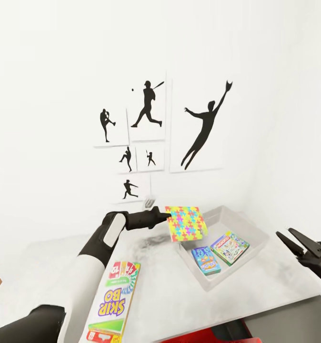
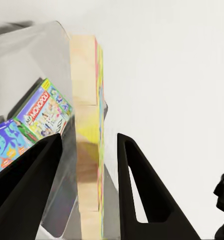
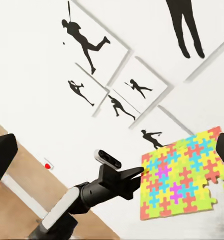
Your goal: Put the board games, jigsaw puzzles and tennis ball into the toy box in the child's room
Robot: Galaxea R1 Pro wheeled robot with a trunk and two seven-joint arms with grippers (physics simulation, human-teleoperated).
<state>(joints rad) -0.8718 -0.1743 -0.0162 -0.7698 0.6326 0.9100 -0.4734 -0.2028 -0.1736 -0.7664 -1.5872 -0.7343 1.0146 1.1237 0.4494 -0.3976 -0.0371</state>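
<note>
My left gripper (image 1: 166, 216) is open around the left edge of a multicolour jigsaw puzzle (image 1: 185, 222), which hangs tilted over the far left corner of the toy box (image 1: 248, 227). In the left wrist view the puzzle (image 2: 89, 140) stands edge-on between the fingers (image 2: 141, 190), with a gap on each side. A blue board game (image 1: 205, 260) and a green-bordered one (image 1: 229, 247) lie flat in the box. The SKIP BO board game (image 1: 114, 300) lies on the table (image 1: 160, 286) beside my left forearm. To the right of the box, my right gripper (image 1: 284, 232) is open and holds nothing. The tennis ball and the bed are out of view.
Baseball-player silhouette pictures (image 1: 146, 124) hang on the white wall behind the table. A red chair (image 1: 203, 337) shows below the table's front edge. The dark grey side unit (image 1: 289, 319) joins the table at the front right.
</note>
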